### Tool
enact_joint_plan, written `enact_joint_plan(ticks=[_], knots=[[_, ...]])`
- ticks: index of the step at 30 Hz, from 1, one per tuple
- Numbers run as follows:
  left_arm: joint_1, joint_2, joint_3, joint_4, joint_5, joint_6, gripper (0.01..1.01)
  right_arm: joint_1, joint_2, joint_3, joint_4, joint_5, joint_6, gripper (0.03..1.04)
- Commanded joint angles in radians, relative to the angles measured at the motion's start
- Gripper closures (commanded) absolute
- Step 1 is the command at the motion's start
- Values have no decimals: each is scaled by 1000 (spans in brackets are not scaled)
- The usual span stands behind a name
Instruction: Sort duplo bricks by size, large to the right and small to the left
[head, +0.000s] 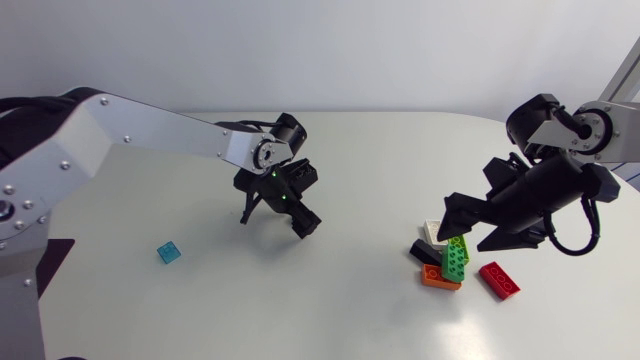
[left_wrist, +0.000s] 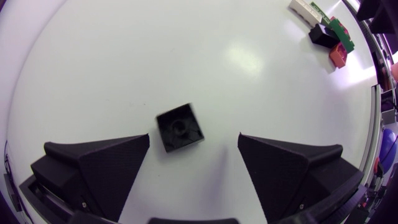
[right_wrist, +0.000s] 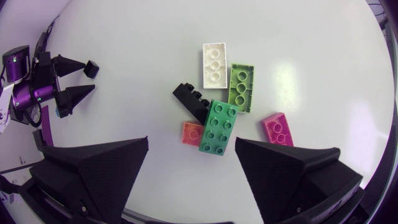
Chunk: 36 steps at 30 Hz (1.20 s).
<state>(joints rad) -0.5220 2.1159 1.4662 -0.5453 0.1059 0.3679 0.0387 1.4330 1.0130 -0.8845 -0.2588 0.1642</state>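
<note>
**Small black brick is next, left arm straddling it**

The small black square plastic brick (left_wrist: 180, 127) sits near the middle of the white table (head: 340, 310), looks like hollow side up. It's between the fingers of the left gripper (left_wrist: 194, 139), which is spread wide and not touching it. So I'd say this is the small-brick step: centre on it, squeeze from both sides, then carry it left toward the small teal plastic brick (head: 169, 253) lying alone there.

On the right, the right gripper (right_wrist: 191, 141) hangs over the pile, jaws released, holding nothing. The pile has a long white brick (right_wrist: 214, 62), a lime-green brick (right_wrist: 241, 87), a long black brick (right_wrist: 191, 101), and a dark green brick (right_wrist: 219, 126) lying over an orange brick (right_wrist: 189, 132). A pink-red brick (right_wrist: 278, 129) sits just beside them. The orange brick might be a small one, can't tell.
</note>
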Motion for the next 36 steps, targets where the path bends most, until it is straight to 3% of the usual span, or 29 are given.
enact_joint_plan(ticks=[1, 7, 9, 19, 23, 24, 26, 36], knots=[[20, 49, 54, -12, 15, -15, 44, 3, -14, -5, -16, -3, 12, 57], [36, 104, 97, -12, 17, -14, 70, 7, -11, -7, -16, -13, 14, 57], [36, 105, 92, -12, 17, -14, 121, 7, -11, -8, -16, -14, 14, 59], [19, 134, 129, -12, 17, -23, 123, 7, -20, -19, -18, -16, 14, 57], [20, 139, 137, -12, 17, -27, 346, 9, -20, -21, -18, -17, 15, 57], [20, 139, 135, -13, 17, -27, 446, 7, -22, -21, -18, -17, 15, 59], [22, 136, 134, -38, 17, -26, 741, 7, -25, -21, -19, -26, 17, 59], [76, -16, -43, -56, 18, 34, 772, 13, -36, -30, -25, -33, 18, 59]])
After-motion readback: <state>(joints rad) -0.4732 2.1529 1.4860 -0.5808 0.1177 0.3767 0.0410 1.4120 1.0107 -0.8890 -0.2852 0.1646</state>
